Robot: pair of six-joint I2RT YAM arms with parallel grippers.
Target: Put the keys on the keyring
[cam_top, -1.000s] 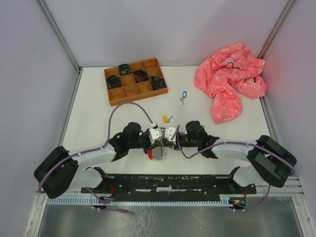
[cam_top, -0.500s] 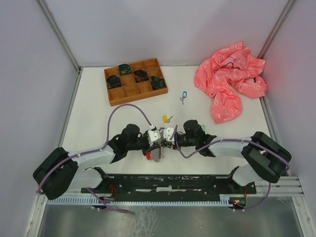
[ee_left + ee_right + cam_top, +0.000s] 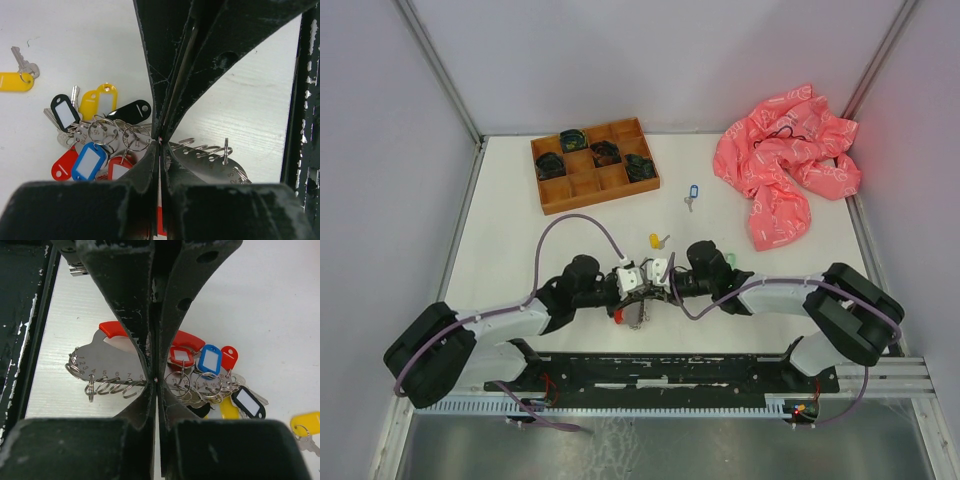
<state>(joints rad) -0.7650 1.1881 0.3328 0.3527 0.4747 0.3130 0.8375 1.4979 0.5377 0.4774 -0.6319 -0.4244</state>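
The keyring (image 3: pixel 107 361), already carrying a cluster of tagged keys (image 3: pixel 90 159), lies close to the middle of the near edge of the bench (image 3: pixel 510 240). The left gripper (image 3: pixel 160 142) and right gripper (image 3: pixel 156 381) hang over it from opposite sides, each with fingers pressed together. Whether thin wire is pinched between them, I cannot tell. Presumably one steadies the ring while the other pries. A yellow-tagged key (image 3: pixel 657 241) waits just beyond, and a blue-tagged key (image 3: pixel 692 193) lies farther toward the far edge.

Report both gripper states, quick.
Left gripper: closed; whether it pinches the key bunch cannot be told.
Right gripper: closed; a grip likewise cannot be told.
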